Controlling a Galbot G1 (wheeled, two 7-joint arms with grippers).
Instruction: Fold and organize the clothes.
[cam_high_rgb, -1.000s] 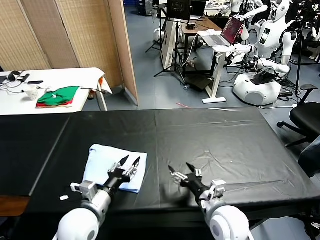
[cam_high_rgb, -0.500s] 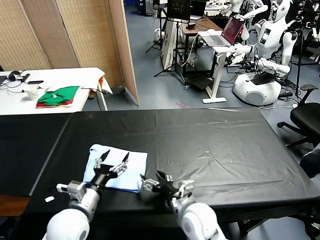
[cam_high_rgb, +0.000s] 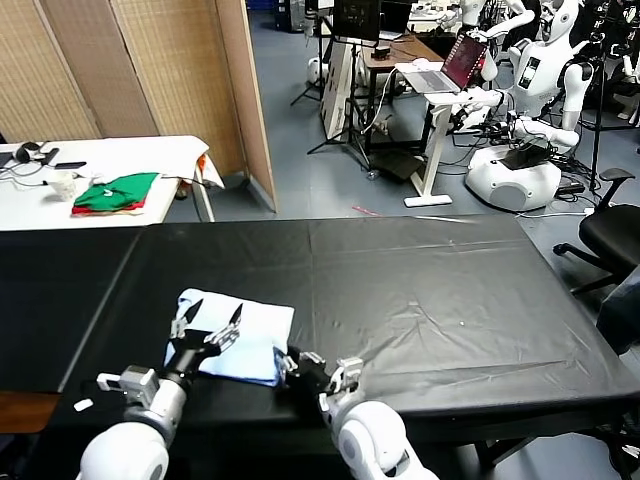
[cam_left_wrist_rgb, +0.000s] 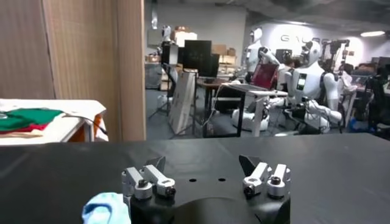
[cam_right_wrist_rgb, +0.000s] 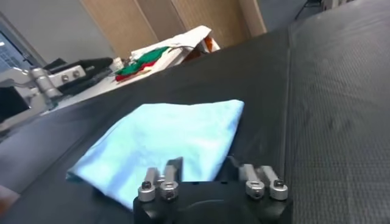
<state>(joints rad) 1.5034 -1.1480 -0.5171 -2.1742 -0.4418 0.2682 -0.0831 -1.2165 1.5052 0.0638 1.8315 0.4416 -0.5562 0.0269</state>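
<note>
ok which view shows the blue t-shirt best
The right wrist view: the folded T-shirt looks large there. The head view shows it smaller, between both grippers. The left wrist view catches only a corner.

Even overhead room lighting is falling on the scene; the black surface (cam_high_rgb: 420, 290) is showing faint glare along its wrinkles.

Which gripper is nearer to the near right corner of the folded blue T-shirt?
The right. The right gripper sits right at that corner of the T-shirt, fingers on its edge. The left gripper hovers open over the shirt's left half, farther from the corner.
</note>
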